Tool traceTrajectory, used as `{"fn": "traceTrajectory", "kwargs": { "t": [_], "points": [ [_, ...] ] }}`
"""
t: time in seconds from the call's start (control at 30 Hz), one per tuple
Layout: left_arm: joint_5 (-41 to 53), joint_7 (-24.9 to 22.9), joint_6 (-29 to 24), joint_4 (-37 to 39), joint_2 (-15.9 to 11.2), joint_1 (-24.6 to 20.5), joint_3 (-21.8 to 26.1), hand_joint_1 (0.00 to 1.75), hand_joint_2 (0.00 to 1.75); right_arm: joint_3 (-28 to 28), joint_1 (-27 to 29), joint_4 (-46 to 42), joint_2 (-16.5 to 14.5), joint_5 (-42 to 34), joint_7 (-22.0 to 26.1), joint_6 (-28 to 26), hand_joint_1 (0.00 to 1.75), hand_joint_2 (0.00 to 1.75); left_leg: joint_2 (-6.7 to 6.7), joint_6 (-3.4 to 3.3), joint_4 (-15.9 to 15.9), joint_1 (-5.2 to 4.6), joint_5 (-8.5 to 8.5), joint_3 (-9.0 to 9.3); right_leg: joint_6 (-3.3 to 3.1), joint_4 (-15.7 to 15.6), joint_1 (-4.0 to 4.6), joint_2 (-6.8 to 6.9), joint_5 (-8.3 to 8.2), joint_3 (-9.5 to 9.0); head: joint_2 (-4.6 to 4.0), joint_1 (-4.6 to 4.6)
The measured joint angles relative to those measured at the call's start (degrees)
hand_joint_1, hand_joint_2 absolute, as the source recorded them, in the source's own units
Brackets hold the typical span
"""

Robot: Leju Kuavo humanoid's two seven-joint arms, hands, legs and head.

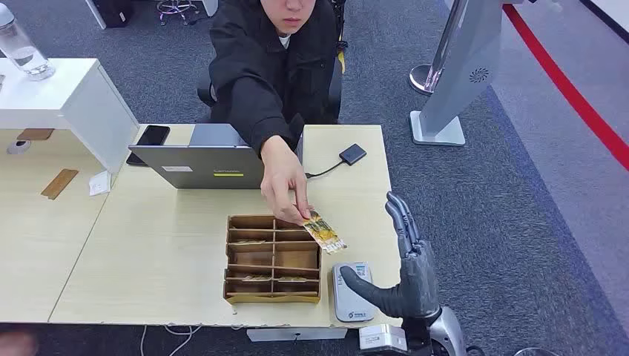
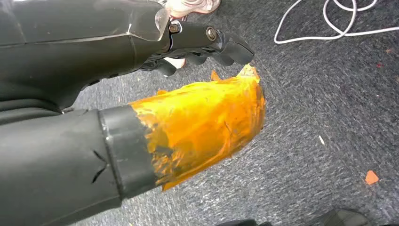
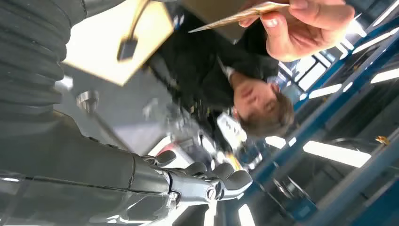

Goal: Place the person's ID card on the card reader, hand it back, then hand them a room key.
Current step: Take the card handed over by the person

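Observation:
A seated person's hand (image 1: 285, 178) reaches over the table and pinches a patterned yellow card (image 1: 323, 233) above the right edge of the brown divided card box (image 1: 272, 258). The same card (image 3: 235, 18) and person's hand (image 3: 306, 26) appear in the right wrist view. My right hand (image 1: 404, 267) stands upright at the table's right edge, fingers straight and apart, thumb stretched over the grey card reader (image 1: 351, 293); it holds nothing. My left hand (image 2: 202, 42) hangs over grey carpet, an orange-taped thumb (image 2: 202, 125) in front, dark fingers slightly curled, nothing in it.
A grey laptop (image 1: 208, 159), a phone (image 1: 150, 137) and a small black puck (image 1: 352, 154) on a cable lie at the table's far side. A white counter (image 1: 67, 96) with a bottle (image 1: 22, 48) stands at the left. A grey stand base (image 1: 438, 126) sits on carpet at the right.

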State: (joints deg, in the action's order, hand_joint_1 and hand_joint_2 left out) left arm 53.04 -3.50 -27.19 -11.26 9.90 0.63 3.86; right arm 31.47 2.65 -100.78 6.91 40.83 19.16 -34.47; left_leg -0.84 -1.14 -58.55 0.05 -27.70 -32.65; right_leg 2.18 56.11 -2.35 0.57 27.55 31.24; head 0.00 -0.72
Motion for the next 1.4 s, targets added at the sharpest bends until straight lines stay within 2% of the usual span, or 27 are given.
{"fn": "traceTrajectory", "kwargs": {
  "t": [0.07,0.17,0.2,0.27,1.1,1.13,1.17,1.23,1.27,1.3,1.4],
  "points": [
    [0.73,0.0,0.51,0.0,-0.11,-0.02,-0.32,0.0,0.0,-0.55,-0.55,0.5,0.01,6.91,-4.54,-1.06,0.0,1.75,0.02,0.0,0.0,0.0,0.0,0.0,0.0,0.0,0.0,-0.03,0.0,0.01,0.0,0.01],
    [2.22,-0.01,1.56,0.0,-0.39,-0.19,-1.39,0.0,0.0,-2.67,-2.5,2.09,0.16,31.02,-16.11,-2.45,0.0,1.75,0.06,0.0,0.0,0.0,0.0,0.01,-0.01,0.01,0.0,-0.07,-0.01,0.02,0.0,-0.01],
    [2.44,-0.02,1.71,0.0,-0.47,-0.24,-1.63,0.0,0.0,-3.19,-3.04,2.46,0.27,36.84,-17.96,-2.51,0.0,1.75,0.06,0.0,0.0,0.0,0.0,0.02,-0.01,0.01,0.0,-0.07,-0.01,0.02,0.0,-0.01],
    [2.66,-0.08,1.86,0.0,-0.6,-0.28,-2.04,0.0,0.0,-3.65,-3.58,2.98,0.45,41.56,-19.64,-2.55,0.0,1.75,0.05,0.0,0.0,0.0,0.0,0.01,-0.01,0.01,0.0,-0.05,-0.01,0.02,0.0,-0.01],
    [3.22,-0.33,2.01,0.0,-0.98,-0.46,-2.87,0.0,0.0,-3.53,-4.43,4.2,0.72,39.77,-22.67,-2.65,0.0,1.75,0.05,0.0,0.0,0.0,0.0,0.01,-0.01,0.01,0.0,-0.06,-0.01,0.02,0.0,0.0],
    [3.24,-0.33,2.01,0.0,-0.98,-0.46,-2.87,0.0,0.0,-3.5,-4.43,4.2,0.72,39.68,-22.65,-2.65,0.24,1.75,0.05,0.0,0.0,0.0,0.0,0.01,-0.01,0.01,0.0,-0.06,-0.01,0.02,0.0,0.0],
    [3.27,-0.33,2.01,0.0,-0.98,-0.46,-2.87,0.0,0.0,-3.47,-4.43,4.2,0.73,39.61,-22.61,-2.64,0.62,1.75,0.05,0.0,0.0,0.0,0.0,0.01,-0.01,0.01,0.0,-0.06,-0.01,0.02,0.0,0.0],
    [3.36,-0.33,2.01,0.0,-0.98,-0.46,-2.87,0.0,0.0,-3.44,-4.43,4.2,0.74,39.33,-22.51,-2.65,1.48,1.75,0.05,0.0,0.0,0.0,0.0,0.01,-0.01,0.01,0.0,-0.06,-0.01,0.02,0.0,0.0],
    [3.42,-0.33,2.01,0.0,-0.98,-0.46,-2.87,0.0,0.0,-3.43,-4.43,4.19,0.74,39.13,-22.44,-2.65,1.68,1.75,0.05,0.0,0.0,0.0,0.0,0.01,-0.01,0.01,0.0,-0.06,-0.01,0.02,0.0,0.0],
    [3.48,-0.33,2.01,0.0,-0.98,-0.46,-2.87,0.0,0.0,-3.41,-4.43,4.18,0.75,38.88,-22.32,-2.65,1.74,1.75,0.05,0.0,0.0,0.0,0.0,0.01,-0.01,0.01,0.0,-0.06,-0.01,0.02,0.0,0.0],
    [3.58,-0.33,2.01,0.0,-0.98,-0.46,-2.87,0.0,0.0,-3.34,-4.44,4.17,0.78,38.15,-21.86,-2.65,1.75,1.75,0.05,0.0,0.0,0.0,0.0,0.01,-0.01,0.01,0.0,-0.06,-0.01,0.01,0.0,0.0]
  ]
}}
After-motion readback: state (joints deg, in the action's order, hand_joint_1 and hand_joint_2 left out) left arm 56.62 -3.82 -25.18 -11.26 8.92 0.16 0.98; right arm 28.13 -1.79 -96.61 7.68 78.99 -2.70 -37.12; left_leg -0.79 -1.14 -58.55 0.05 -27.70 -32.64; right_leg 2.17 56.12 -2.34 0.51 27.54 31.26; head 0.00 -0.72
